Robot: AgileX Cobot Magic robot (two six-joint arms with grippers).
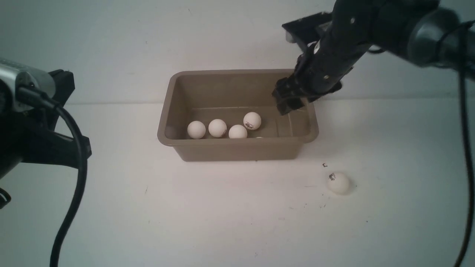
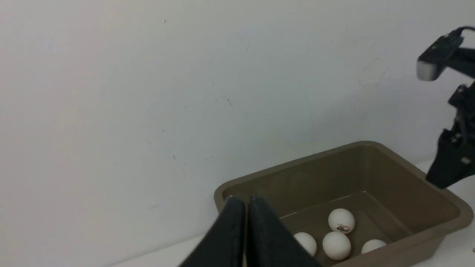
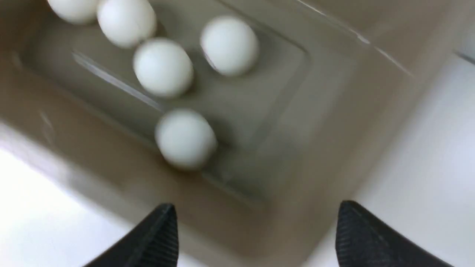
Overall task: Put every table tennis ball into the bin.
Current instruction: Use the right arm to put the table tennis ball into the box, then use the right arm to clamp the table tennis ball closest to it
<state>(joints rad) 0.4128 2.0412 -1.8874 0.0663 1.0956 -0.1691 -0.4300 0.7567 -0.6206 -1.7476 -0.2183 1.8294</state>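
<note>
The right gripper [image 1: 290, 104] hangs over the right end of the bin [image 1: 237, 150] with its fingers [image 3: 156, 237] spread wide and empty, a pose that suits dropping a ball rather than gripping one. The left gripper [image 2: 245, 203] idles at the frame's left, closed tight on nothing. The bin sits open side up at mid-frame, its long axis left to right, holding five table tennis balls [image 1: 217, 128], while the last ball [image 1: 338, 183] lies on the surface [image 1: 185, 207] at lower right, printed mark uppermost.

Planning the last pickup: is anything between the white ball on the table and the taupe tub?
Nothing visible. Only bare white table lies between the small white table tennis ball and the rectangular taupe plastic bin.
</note>
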